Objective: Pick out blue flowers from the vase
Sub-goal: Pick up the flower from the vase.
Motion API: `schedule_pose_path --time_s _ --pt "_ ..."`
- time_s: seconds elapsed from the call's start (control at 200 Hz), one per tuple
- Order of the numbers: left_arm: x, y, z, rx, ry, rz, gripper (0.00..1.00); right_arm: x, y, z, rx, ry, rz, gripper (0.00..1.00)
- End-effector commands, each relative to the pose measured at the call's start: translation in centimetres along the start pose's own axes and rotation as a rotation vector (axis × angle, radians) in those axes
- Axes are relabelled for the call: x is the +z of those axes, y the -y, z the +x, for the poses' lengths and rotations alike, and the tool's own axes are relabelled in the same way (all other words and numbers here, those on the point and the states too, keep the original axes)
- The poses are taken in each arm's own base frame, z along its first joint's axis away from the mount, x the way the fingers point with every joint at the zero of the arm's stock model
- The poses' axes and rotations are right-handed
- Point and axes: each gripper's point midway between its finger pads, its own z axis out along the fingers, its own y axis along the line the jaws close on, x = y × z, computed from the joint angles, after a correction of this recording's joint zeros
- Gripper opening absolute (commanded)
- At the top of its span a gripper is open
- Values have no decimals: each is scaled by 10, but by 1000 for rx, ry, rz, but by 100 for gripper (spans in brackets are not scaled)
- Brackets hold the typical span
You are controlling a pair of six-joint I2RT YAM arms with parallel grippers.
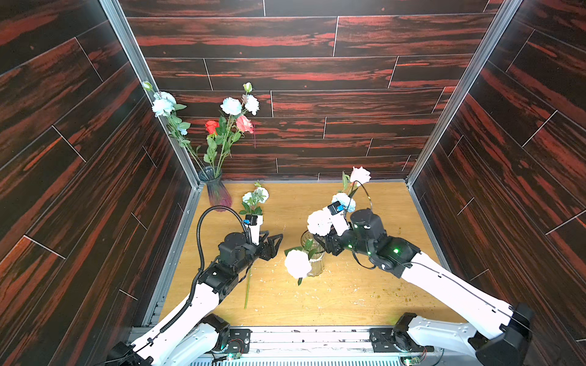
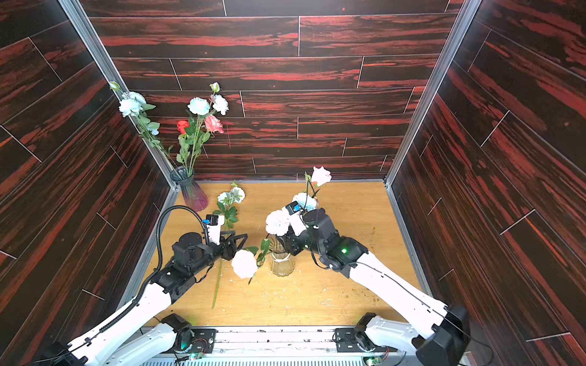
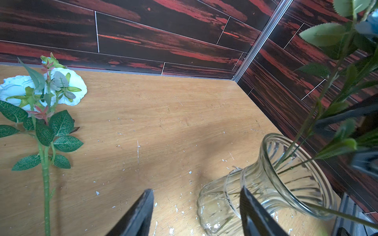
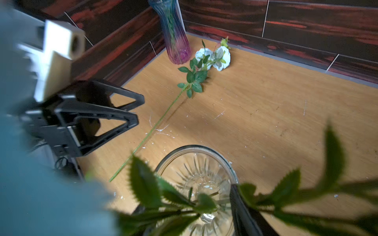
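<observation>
Near two vases (image 1: 317, 266) lies one blue stem (image 1: 253, 202); left end effector (image 3: 196, 191) gapes empty, right end effector's (image 1: 322, 242) hold unclear

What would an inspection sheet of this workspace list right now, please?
Surface: wooden table, scratched.
Job's things: blue flowers and pale roses in the clear vase; one blue stem lying on the table; more blue blooms in the purple vase with a red rose and a pink rose.
Clutter: white flecks.
Grippers: left gripper open, empty, near the clear vase; right gripper at its stems, jaws hidden.
Cables: black hose loops over the left arm; thin cable over the right.
Surroundings: dark wood-pattern walls, metal posts.
</observation>
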Motion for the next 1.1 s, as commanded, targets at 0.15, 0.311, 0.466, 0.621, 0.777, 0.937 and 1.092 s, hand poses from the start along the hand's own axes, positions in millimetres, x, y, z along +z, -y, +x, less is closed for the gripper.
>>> schedule_pose_path --time_s 0.15,0.311,0.466,0.621,0.777,0.937,1.092 --pt "2 10 -11 28 14 36 68 25 3 -34 -43 -16 36 55" --pt "2 11 -10 28 10 38 68 43 0 -43 -54 -67 21 59" --pt "3 11 -9 29 5 40 68 39 0 -35 -49 -77 18 62" --pt "4 11 -10 29 4 40 68 37 1 -17 -33 -99 9 63" --pt "5 12 -10 30 -1 41 68 35 -1 -2 -24 -122 -13 57" --pt "10 14 -12 28 -9 50 68 35 -2 6 -18 -141 -22 48" --pt "26 21 -19 17 -16 89 68 39 -2 12 -7 -150 -30 42"
